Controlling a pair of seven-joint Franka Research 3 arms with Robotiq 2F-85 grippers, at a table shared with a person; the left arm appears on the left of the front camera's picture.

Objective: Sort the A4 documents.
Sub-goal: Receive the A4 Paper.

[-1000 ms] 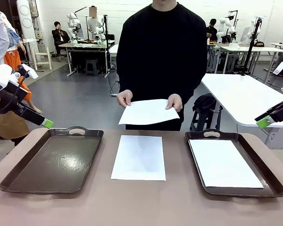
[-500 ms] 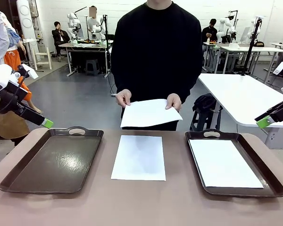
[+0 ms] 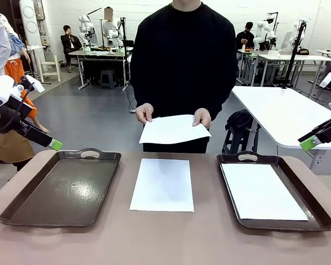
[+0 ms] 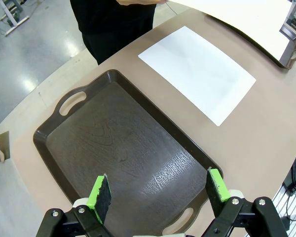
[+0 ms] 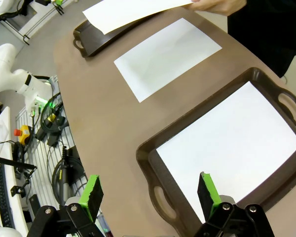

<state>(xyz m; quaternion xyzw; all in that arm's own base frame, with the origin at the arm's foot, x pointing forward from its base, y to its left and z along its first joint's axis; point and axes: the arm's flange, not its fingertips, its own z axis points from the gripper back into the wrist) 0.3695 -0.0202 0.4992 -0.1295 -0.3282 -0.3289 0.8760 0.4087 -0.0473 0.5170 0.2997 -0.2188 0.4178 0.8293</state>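
One white A4 sheet (image 3: 163, 184) lies flat on the table between two dark brown trays; it also shows as the sheet (image 4: 198, 72) and the sheet (image 5: 166, 56). A second sheet (image 3: 261, 191) rests inside the right tray (image 3: 316, 213), seen again as the sheet (image 5: 232, 145). The person at the far side holds a third sheet (image 3: 174, 130) in both hands above the table edge. The left tray (image 3: 22, 209) holds nothing. My left gripper (image 4: 158, 191) hangs open over the left tray's near end. My right gripper (image 5: 150, 195) hangs open above the right tray.
The person's hands (image 3: 145, 113) grip the held sheet at its far corners. Bare brown table (image 3: 165, 243) runs along the front. In the front view, the left arm's green fingertip (image 3: 55, 144) and the right arm's green fingertip (image 3: 307, 143) hover outside the trays.
The person's held sheet has shifted slightly and tilted a little. Both arms and the sheets on the table stay where they were.
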